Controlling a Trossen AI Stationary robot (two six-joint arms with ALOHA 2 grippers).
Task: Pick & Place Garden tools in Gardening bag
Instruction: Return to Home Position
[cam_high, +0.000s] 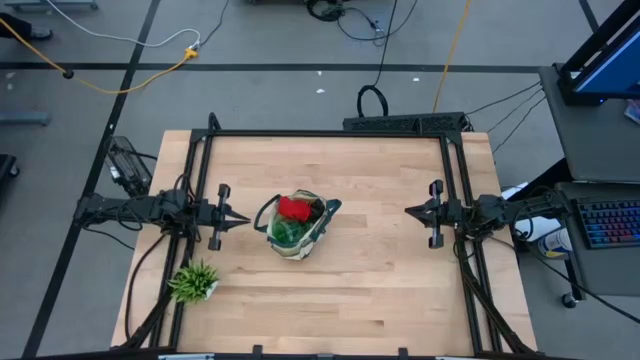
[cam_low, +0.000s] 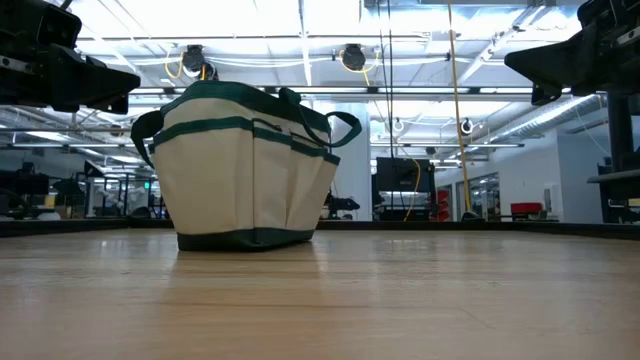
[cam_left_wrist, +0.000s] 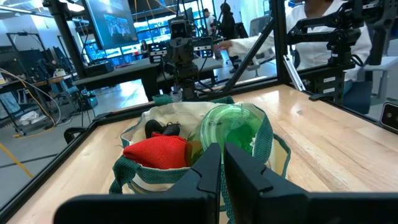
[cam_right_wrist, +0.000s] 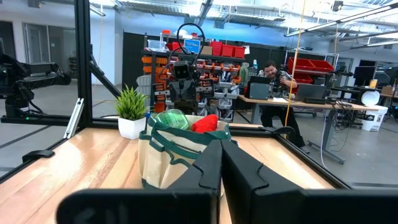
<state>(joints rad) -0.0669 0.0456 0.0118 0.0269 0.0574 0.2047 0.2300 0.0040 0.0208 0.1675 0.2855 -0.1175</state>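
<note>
Bag, green-trimmed cream canvas, holds red glove (left tool, right tool: narrow, empty).

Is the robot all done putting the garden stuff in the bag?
Seemingly yes. Done: the red glove and green spray bottle sit in the bag, and no tools lie out on the table; only the plant stands there. In hand: nothing; the left hand and right hand are shut, empty, either side of the bag. Left: seemingly nothing to pack.
</note>
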